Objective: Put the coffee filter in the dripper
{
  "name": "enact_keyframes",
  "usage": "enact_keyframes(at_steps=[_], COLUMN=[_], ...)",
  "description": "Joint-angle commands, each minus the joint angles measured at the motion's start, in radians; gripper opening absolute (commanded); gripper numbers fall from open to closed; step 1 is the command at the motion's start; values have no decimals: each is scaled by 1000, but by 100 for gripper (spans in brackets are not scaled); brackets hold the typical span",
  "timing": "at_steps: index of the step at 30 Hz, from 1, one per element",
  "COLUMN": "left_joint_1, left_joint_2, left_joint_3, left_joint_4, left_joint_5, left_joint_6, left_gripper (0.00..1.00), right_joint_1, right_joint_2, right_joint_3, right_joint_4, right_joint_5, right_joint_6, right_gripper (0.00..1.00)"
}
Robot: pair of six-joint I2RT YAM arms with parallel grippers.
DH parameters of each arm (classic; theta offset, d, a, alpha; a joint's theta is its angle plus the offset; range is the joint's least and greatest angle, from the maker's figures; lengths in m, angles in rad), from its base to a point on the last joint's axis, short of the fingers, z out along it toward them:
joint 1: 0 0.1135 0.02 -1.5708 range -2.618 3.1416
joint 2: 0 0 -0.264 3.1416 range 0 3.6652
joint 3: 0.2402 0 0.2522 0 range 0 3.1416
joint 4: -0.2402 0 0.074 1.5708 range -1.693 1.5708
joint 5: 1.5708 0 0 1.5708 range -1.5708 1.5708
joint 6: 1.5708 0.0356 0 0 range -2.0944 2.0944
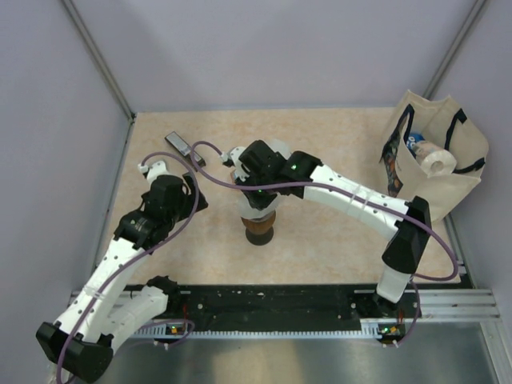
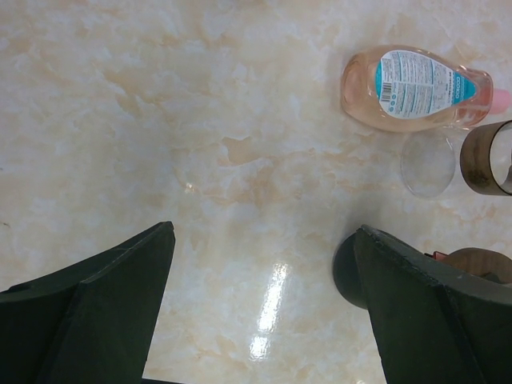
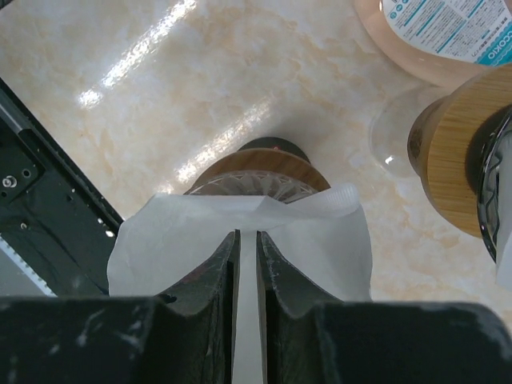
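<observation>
White paper sits nearest me: the coffee filter (image 3: 320, 240) is pinched flat between my right fingers (image 3: 212, 276), which are clenched on it. Its long edge runs crosswise to the fingers. Its far edge points at the dripper (image 3: 260, 164) just beyond, overlapping the ribbed glass and wooden collar in my wrist view; I cannot tell whether they touch. My left fingers (image 2: 88, 296) are spread wide above the table (image 2: 160, 120), released. Farther off, a pink bottle (image 2: 416, 88) stands upright beside a clear lid (image 2: 426, 164). At the far right, a tote bag (image 1: 456, 160) holds a paper roll (image 1: 438, 160).
</observation>
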Motion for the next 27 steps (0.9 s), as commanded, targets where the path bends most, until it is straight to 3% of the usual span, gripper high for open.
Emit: enact_keyframes(at_steps=[1, 27], left_joint_1=[7, 12], left_joint_2=[-18, -33], left_joint_3=[-17, -17], left_joint_4=[79, 77], left_joint_5=[31, 28], left_joint_6=[-16, 6], left_gripper=[99, 99], right_joint_1=[11, 18], right_joint_2=[23, 58], right_joint_3=[80, -42], right_joint_4=[-24, 16], right_joint_5=[28, -41], right_joint_6=[-17, -2], right_gripper=[14, 11])
